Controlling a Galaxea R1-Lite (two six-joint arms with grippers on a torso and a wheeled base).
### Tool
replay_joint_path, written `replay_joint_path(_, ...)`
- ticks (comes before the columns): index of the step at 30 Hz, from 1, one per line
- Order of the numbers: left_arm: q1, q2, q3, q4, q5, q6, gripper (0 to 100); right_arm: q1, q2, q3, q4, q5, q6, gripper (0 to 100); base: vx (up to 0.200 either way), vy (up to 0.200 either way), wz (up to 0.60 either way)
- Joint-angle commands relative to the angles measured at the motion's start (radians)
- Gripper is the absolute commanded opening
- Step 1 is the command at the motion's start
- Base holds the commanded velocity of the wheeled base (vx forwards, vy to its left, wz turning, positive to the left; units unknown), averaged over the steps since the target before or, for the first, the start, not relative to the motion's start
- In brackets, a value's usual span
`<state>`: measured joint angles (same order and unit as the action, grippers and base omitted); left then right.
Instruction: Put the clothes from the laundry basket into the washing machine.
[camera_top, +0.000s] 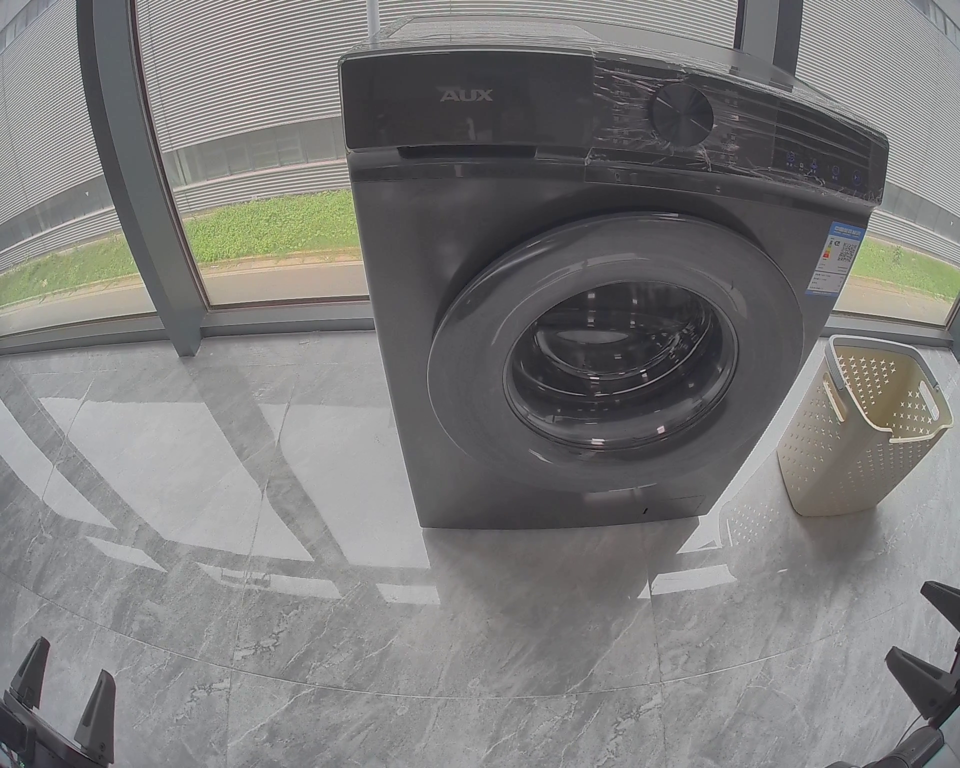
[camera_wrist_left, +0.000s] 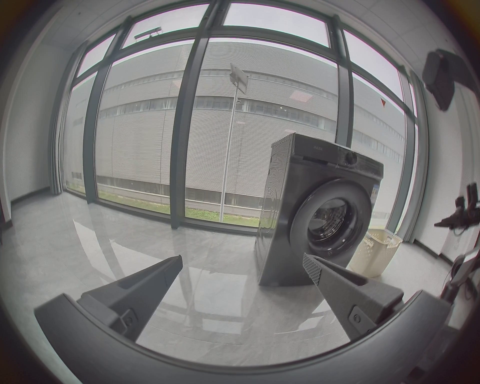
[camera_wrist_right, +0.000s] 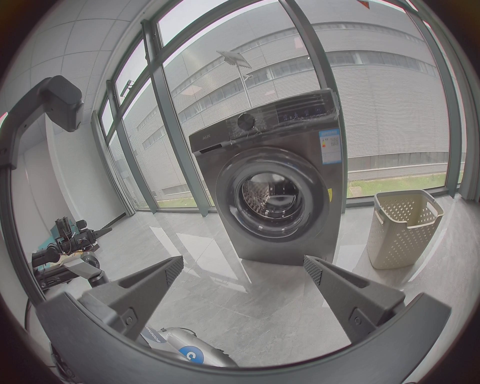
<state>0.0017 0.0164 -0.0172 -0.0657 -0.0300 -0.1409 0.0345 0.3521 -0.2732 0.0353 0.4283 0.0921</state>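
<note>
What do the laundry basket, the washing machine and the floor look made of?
Laundry basket: cream plastic, apparently, matte, walls perforated with small holes.
Washing machine: grey casing, probably painted metal, satin sheen; round door window looks like glass.
Floor: polished grey veined tile or stone, mirroring the window frames.

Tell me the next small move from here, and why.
Probably roll forward toward the washing machine: its door looks shut, and the left gripper and right gripper hang with jaws open, well short of it and of the laundry basket.
</note>
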Motion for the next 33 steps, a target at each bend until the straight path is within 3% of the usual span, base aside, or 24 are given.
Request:
replay_joint_path(1, 0.0, -0.015, 0.016, 0.009, 0.024, 0.053, 100, -0.002, 0.05, 0.014, -0.005, 0.003, 0.001, 100, 0.0, 0.0, 0.0)
replay_joint_path(4, 0.0, -0.015, 0.016, 0.083, 0.025, 0.155, 100, -0.004, 0.044, 0.032, -0.012, 0.001, 0.0, 100, 0.0, 0.0, 0.0)
replay_joint_path(5, 0.0, -0.015, 0.005, 0.116, 0.022, 0.165, 100, -0.001, 0.045, 0.032, -0.014, 0.003, 0.0, 100, 0.0, 0.0, 0.0)
replay_joint_path(12, -0.002, -0.013, 0.01, 0.089, 0.016, 0.141, 100, 0.013, 0.054, 0.037, -0.006, 0.009, -0.003, 100, 0.0, 0.0, 0.0)
replay_joint_path(15, 0.0, -0.015, 0.01, 0.089, 0.016, 0.147, 100, 0.027, 0.056, 0.037, -0.002, 0.009, -0.003, 100, 0.0, -0.2, 0.0)
replay_joint_path(16, 0.0, -0.015, 0.01, 0.089, 0.016, 0.152, 100, 0.033, 0.056, 0.038, 0.001, 0.009, -0.002, 0, 0.0, -0.2, 0.0)
replay_joint_path(27, 0.0, -0.015, 0.011, 0.087, 0.016, 0.147, 100, 0.061, 0.134, 0.037, -0.015, 0.009, 0.001, 0, 0.0, -0.036, 0.0)
replay_joint_path(33, 0.0, -0.015, 0.011, 0.087, 0.016, 0.147, 100, 0.073, 0.202, 0.035, -0.092, 0.006, 0.012, 0, 0.2, 0.0, 0.0)
